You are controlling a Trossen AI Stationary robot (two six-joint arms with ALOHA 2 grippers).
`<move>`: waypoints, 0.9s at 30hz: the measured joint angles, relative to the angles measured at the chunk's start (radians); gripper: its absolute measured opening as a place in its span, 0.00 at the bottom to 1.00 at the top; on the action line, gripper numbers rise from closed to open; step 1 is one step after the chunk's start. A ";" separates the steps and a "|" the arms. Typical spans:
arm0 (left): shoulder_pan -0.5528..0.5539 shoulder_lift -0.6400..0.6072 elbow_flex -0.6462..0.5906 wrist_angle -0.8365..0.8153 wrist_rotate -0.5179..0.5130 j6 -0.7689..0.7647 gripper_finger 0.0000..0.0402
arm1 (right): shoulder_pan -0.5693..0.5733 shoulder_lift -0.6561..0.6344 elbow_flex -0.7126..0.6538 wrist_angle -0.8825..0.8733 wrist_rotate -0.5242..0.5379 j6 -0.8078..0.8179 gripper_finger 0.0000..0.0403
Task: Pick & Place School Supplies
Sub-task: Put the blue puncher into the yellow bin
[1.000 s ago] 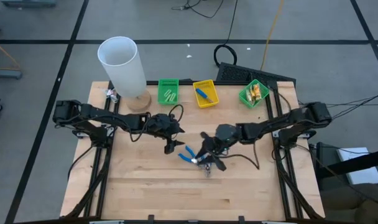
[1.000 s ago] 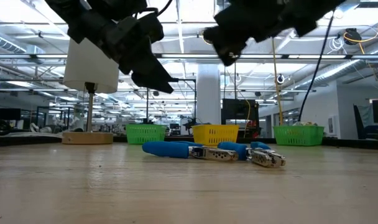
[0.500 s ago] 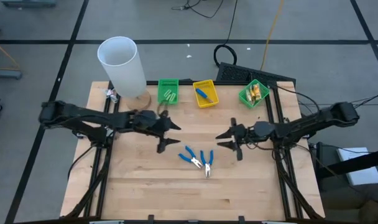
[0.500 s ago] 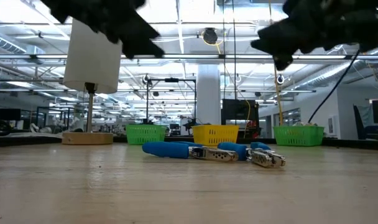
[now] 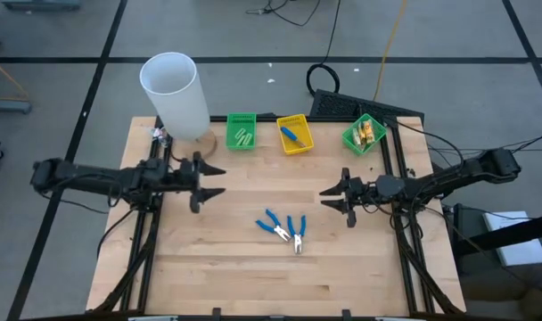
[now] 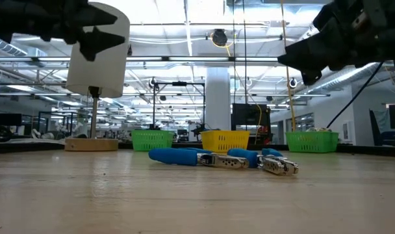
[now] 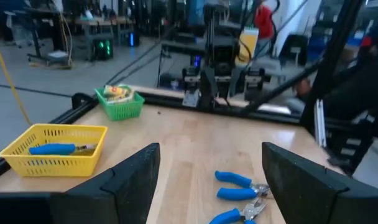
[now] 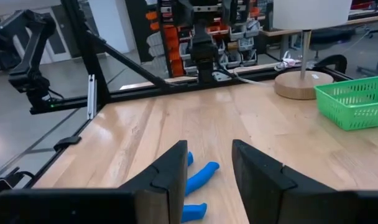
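Start from your right gripper (image 5: 335, 198), which hangs above the table right of centre in the high view with its fingers parted and nothing between them. The two blue-handled pliers (image 5: 283, 230) lie below and to the left of it in that frame, flat on the bare wood just under the middle of the table (image 5: 209, 276), and the gap is short.

Your left gripper (image 5: 209, 181) sits left of centre, spread wide and also empty. From it the pliers lie down and to the right, a little farther off than from the right gripper, so I judge the right arm the nearer one for this pick.

Now the tools themselves. The left pair runs diagonally, blue handles toward the upper left and metal nose toward the lower right. The right pair lies closer to vertical in the frame, handles up and nose down. Their noses come together near the bottom, almost touching. The low view shows both lying flat.

To take either one you would probably turn the fingers across its long axis, over the handles rather than the nose.

The yellow bin (image 5: 295, 135) at the top of the table already holds one blue-handled tool.
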 joint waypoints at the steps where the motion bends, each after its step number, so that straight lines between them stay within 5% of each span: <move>1: 0.001 -0.025 -0.025 0.011 -0.006 -0.008 0.71 | 0.000 0.000 -0.002 0.002 0.000 0.000 0.29; 9: 0.001 -0.080 -0.119 0.098 -0.043 -0.056 0.71 | 0.000 0.000 -0.012 0.015 0.000 -0.015 0.29; 27: 0.002 -0.063 -0.121 0.104 -0.043 -0.025 0.71 | 0.000 0.000 -0.012 0.024 0.000 -0.033 0.29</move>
